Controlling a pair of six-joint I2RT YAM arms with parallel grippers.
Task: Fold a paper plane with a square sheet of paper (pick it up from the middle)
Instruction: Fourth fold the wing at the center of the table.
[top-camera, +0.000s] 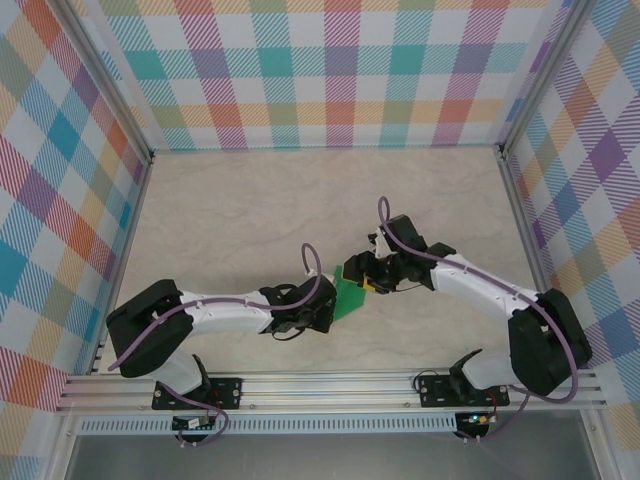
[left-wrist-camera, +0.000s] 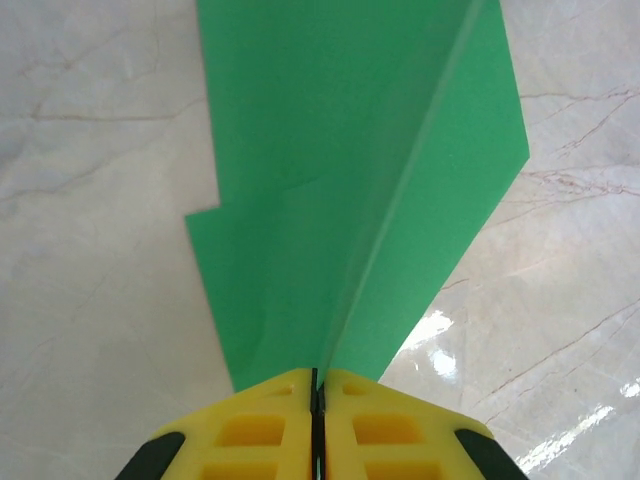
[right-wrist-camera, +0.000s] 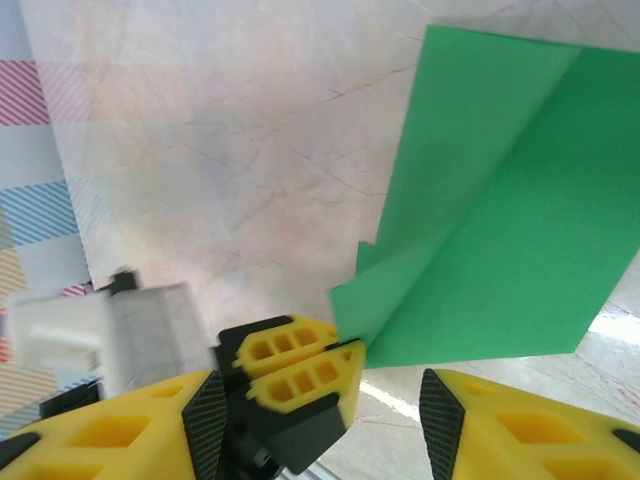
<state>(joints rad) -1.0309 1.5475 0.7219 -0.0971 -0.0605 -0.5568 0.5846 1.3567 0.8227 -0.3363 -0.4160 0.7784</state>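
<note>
Yellow left gripper (left-wrist-camera: 315, 388) clamps the smooth, creased green paper plane (left-wrist-camera: 330, 150) at its fold; right gripper (right-wrist-camera: 322, 420) gapes free.

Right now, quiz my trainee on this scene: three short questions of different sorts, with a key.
1. True or false: the left claw is shut on the folded green paper.
2. Pick one: the right claw is A) open, B) shut on the paper, C) resting flat on the table.
3. Fill the gap: the left claw's fingers are coloured ____.

Key: 1 true; 2 A; 3 yellow.
</note>
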